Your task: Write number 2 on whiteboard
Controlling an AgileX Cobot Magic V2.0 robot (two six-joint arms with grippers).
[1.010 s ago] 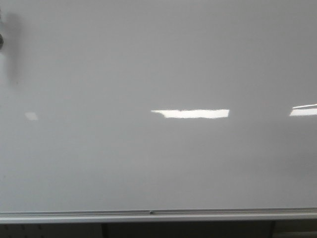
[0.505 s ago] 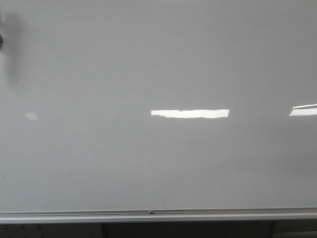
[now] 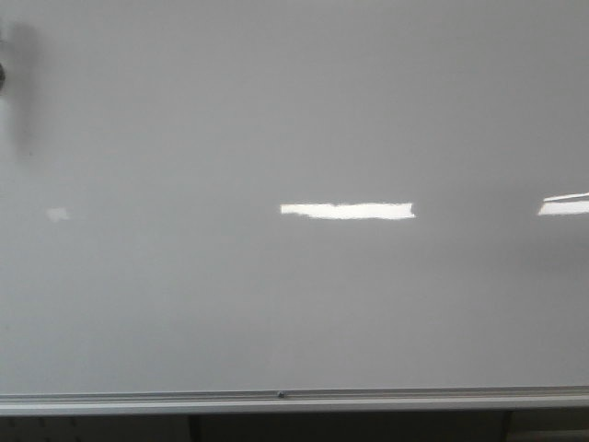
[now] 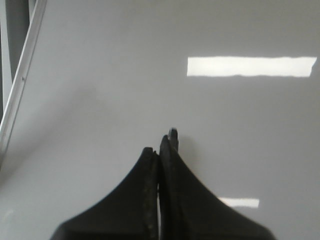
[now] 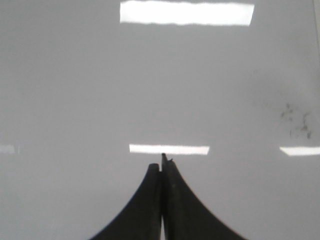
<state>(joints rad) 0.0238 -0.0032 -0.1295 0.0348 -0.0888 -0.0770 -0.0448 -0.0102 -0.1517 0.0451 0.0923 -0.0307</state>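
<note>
Left gripper (image 4: 161,150): jaws pressed together, the two black fingers meeting along a thin seam. A small dark tip (image 4: 173,133) pokes out just past one finger; too small to tell what it is or whether the jaws actually pinch it. It sits close over the whiteboard (image 4: 100,75); contact cannot be judged.

Right gripper (image 5: 161,167): jaws likewise pressed together, a narrow seam between the fingers. A thin dark point (image 5: 163,157) shows at the very tip; unclear whether it is a held object or part of a finger.

Beyond the left jaws: glossy grey-white board surface, silver frame rail (image 4: 22,80) running along one edge, bright rectangular light reflection (image 4: 250,66) and a smaller one nearer the fingers.

Beyond the right jaws: same board surface (image 5: 75,90), with faint dark specks or smudges (image 5: 296,120) off to one side; shape not readable as a digit.

Front view: whiteboard (image 3: 294,110) fills nearly the whole frame, frame rail (image 3: 294,400) along the bottom. A blurred dark shape (image 3: 20,87) at the far left edge, cut off, not identifiable. Neither arm shows here. The number 2 cannot be made out on the board in any view.
</note>
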